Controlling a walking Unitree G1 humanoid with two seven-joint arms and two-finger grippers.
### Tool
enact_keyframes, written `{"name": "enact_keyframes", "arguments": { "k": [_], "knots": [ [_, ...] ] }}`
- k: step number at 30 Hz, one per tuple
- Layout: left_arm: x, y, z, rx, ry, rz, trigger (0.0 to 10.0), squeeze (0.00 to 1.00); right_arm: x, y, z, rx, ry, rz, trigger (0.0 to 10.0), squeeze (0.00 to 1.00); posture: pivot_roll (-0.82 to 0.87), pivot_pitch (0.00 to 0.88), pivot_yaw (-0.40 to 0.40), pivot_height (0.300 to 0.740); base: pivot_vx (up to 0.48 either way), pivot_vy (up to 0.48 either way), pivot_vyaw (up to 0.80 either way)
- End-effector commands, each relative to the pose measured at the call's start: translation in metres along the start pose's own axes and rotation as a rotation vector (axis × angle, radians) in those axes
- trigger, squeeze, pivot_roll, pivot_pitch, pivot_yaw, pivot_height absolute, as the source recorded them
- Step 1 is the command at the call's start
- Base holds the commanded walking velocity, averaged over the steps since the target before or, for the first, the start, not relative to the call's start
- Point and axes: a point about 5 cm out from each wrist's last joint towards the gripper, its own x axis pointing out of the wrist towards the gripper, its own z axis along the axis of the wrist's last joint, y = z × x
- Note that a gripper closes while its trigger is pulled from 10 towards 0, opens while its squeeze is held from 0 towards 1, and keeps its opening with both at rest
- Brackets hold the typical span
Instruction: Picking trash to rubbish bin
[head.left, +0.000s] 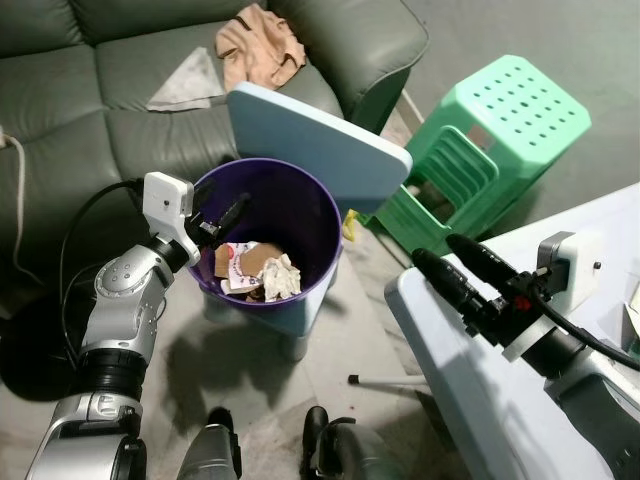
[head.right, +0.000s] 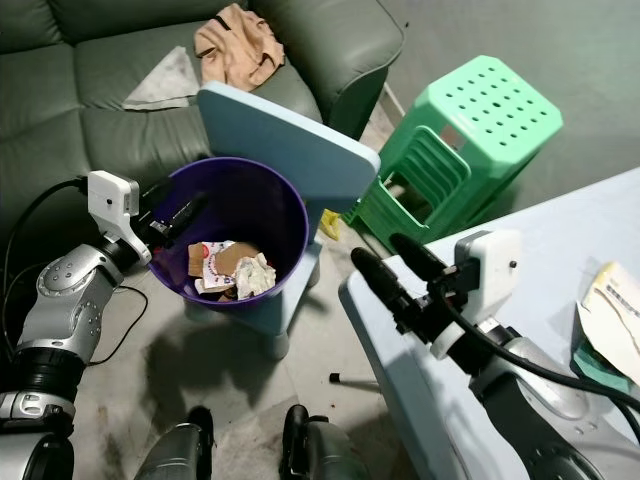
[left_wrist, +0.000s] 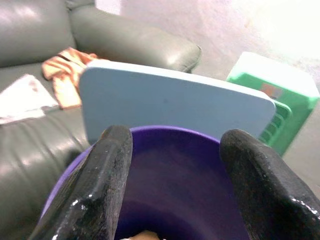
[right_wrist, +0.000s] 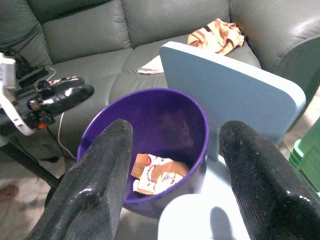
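Starting at the left, your left end effector (head.left: 222, 222) hovers over the near-left rim of the purple bin (head.left: 322, 240), its fingers spread wide and holding nothing. Inside the bin lie crumpled paper (head.left: 282, 275) and cardboard scraps (head.left: 240, 262). A pale blue chair (head.left: 320, 140) carries the bin, with a green stool (head.left: 500, 140) farther right. Your right end effector (head.left: 462, 268) hangs over the white counter (head.left: 470, 400), fingers apart and empty. At the counter's right edge a paper scrap (head.right: 612, 300) waits; it looks light, thin and floppy, so pinch it gently at a raised edge.
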Motion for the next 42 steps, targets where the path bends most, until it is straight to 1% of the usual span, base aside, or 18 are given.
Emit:
{"name": "enact_keyframes", "arguments": {
  "k": [1, 2, 5, 8, 9, 10, 11, 15, 18, 20, 25, 30, 33, 35, 36, 37, 39, 42],
  "knots": [
    [-0.005, -0.002, -0.002, -0.012, -0.004, 0.026, 10.0, 0.00, 0.000, -0.005, -0.004, -0.012, -0.002, -0.043, 10.0, 0.00, -0.01, 0.237, -0.086, 0.740, 0.000, 0.000, 0.00],
    [-0.005, -0.002, -0.002, -0.012, -0.004, 0.026, 10.0, 0.00, 0.000, -0.005, -0.004, -0.012, -0.002, -0.043, 10.0, 0.00, -0.01, 0.237, -0.086, 0.740, 0.000, 0.000, 0.00],
    [-0.013, -0.005, 0.006, -0.021, -0.031, 0.132, 10.0, 0.00, 0.009, -0.016, -0.006, -0.028, -0.039, -0.128, 10.0, 0.00, 0.00, 0.185, -0.069, 0.740, 0.000, 0.000, 0.00],
    [-0.015, -0.006, 0.008, -0.024, -0.034, 0.149, 10.0, 0.00, 0.011, -0.019, -0.007, -0.033, -0.043, -0.155, 10.0, 0.00, 0.00, 0.180, -0.068, 0.740, 0.000, 0.000, 0.00],
    [-0.016, -0.007, 0.009, -0.026, -0.036, 0.159, 10.0, 0.00, 0.014, -0.023, -0.009, -0.037, -0.044, -0.181, 10.0, 0.00, 0.01, 0.166, -0.065, 0.740, 0.000, 0.000, 0.00],
    [-0.017, -0.009, 0.015, -0.037, -0.042, 0.191, 10.0, 0.00, 0.020, -0.033, -0.016, -0.047, -0.041, -0.256, 10.0, 0.00, 0.03, 0.137, -0.058, 0.740, 0.000, 0.000, 0.00],
    [-0.016, -0.010, 0.018, -0.032, -0.046, 0.207, 10.0, 0.00, 0.022, -0.037, -0.019, -0.054, -0.035, -0.290, 10.0, 0.00, 0.03, 0.129, -0.058, 0.740, 0.000, 0.000, 0.00],
    [-0.016, -0.016, 0.020, -0.049, -0.054, 0.253, 10.0, 0.00, 0.029, -0.047, -0.026, -0.067, -0.041, -0.365, 10.0, 0.00, 0.05, 0.088, -0.055, 0.740, 0.000, 0.000, 0.00],
    [-0.017, -0.019, 0.018, -0.044, -0.040, 0.269, 10.0, 0.00, 0.032, -0.049, -0.028, -0.083, -0.056, -0.386, 10.0, 0.00, 0.05, 0.076, -0.054, 0.740, 0.000, 0.000, 0.00],
    [-0.017, -0.024, 0.015, -0.056, -0.038, 0.293, 10.0, 0.00, 0.035, -0.053, -0.031, -0.140, -0.076, -0.424, 10.0, 0.00, 0.06, 0.043, -0.053, 0.740, 0.000, 0.000, 0.00],
    [-0.018, -0.030, 0.009, -0.043, -0.038, 0.347, 10.0, 0.00, 0.037, -0.057, -0.038, -0.192, -0.102, -0.471, 10.0, 0.00, 0.06, 0.015, -0.054, 0.740, 0.000, 0.000, 0.00],
    [-0.020, -0.036, 0.005, -0.043, -0.074, 0.390, 10.0, 0.00, 0.040, -0.062, -0.047, -0.202, -0.130, -0.511, 10.0, 0.00, 0.06, 0.000, -0.055, 0.740, 0.000, 0.000, 0.00],
    [-0.022, -0.037, 0.001, -0.048, -0.074, 0.399, 10.0, 0.00, 0.040, -0.063, -0.051, -0.208, -0.140, -0.515, 10.0, 0.00, 0.06, 0.000, -0.056, 0.740, 0.000, 0.000, 0.00],
    [-0.022, -0.036, -0.006, -0.028, -0.042, 0.421, 10.0, 0.00, 0.040, -0.063, -0.055, -0.196, -0.147, -0.524, 10.0, 0.00, 0.06, 0.000, -0.057, 0.740, 0.000, 0.000, 0.00],
    [-0.022, -0.036, -0.006, -0.028, -0.042, 0.421, 10.0, 0.00, 0.040, -0.063, -0.055, -0.196, -0.147, -0.524, 10.0, 0.00, 0.06, 0.000, -0.057, 0.740, 0.000, 0.000, 0.00],
    [-0.023, -0.033, -0.010, -0.039, -0.026, 0.451, 10.0, 0.00, 0.040, -0.062, -0.058, -0.211, -0.146, -0.526, 10.0, 0.00, 0.06, 0.000, -0.057, 0.740, 0.000, 0.000, 0.00],
    [-0.023, -0.031, -0.010, -0.051, -0.029, 0.462, 10.0, 0.00, 0.040, -0.062, -0.060, -0.213, -0.140, -0.530, 10.0, 0.00, 0.06, 0.000, -0.057, 0.740, 0.000, 0.000, 0.00],
    [-0.020, -0.029, -0.011, -0.031, -0.035, 0.471, 10.0, 0.00, 0.044, -0.064, -0.067, -0.224, -0.117, -0.550, 10.0, 0.00, 0.06, 0.000, -0.057, 0.740, 0.000, 0.000, 0.00]
  ]
}}
